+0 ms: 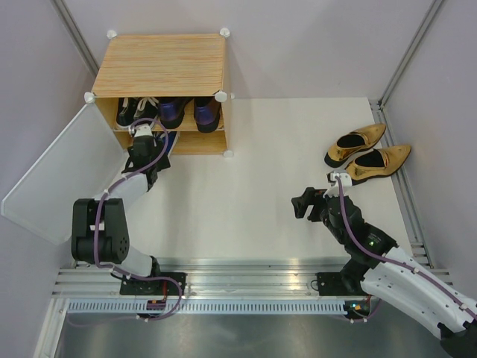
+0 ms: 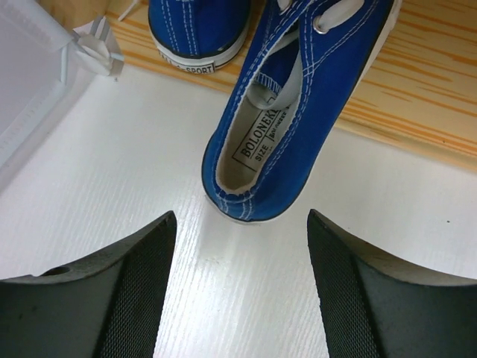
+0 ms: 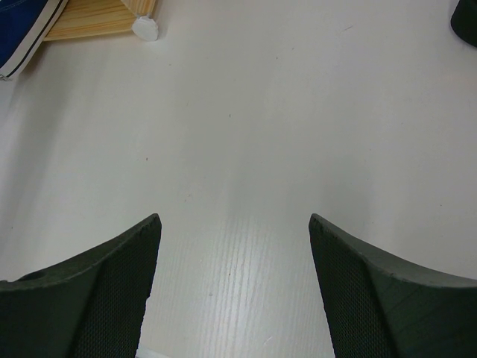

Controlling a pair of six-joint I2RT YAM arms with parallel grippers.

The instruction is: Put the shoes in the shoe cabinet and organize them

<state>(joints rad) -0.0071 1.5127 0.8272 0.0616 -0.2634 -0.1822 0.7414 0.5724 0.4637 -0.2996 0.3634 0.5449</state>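
Observation:
The shoe cabinet (image 1: 160, 63) stands at the back left with its door (image 1: 52, 179) swung open. Black sneakers (image 1: 134, 110) and purple heels (image 1: 186, 112) sit on its upper shelf. In the left wrist view one blue sneaker (image 2: 197, 30) is on the lower shelf (image 2: 417, 89). The other blue sneaker (image 2: 298, 112) lies tilted, its heel sticking out onto the table. My left gripper (image 2: 240, 224) is open and empty just behind that heel; it also shows in the top view (image 1: 149, 142). Two gold heels (image 1: 369, 154) lie at the right. My right gripper (image 1: 302, 203) is open and empty over the table.
The open door panel (image 2: 30, 82) stands close on the left of my left gripper. A white corner connector (image 3: 145, 28) of the cabinet and a blue sneaker edge (image 3: 22, 30) show in the right wrist view. Grey walls enclose the table.

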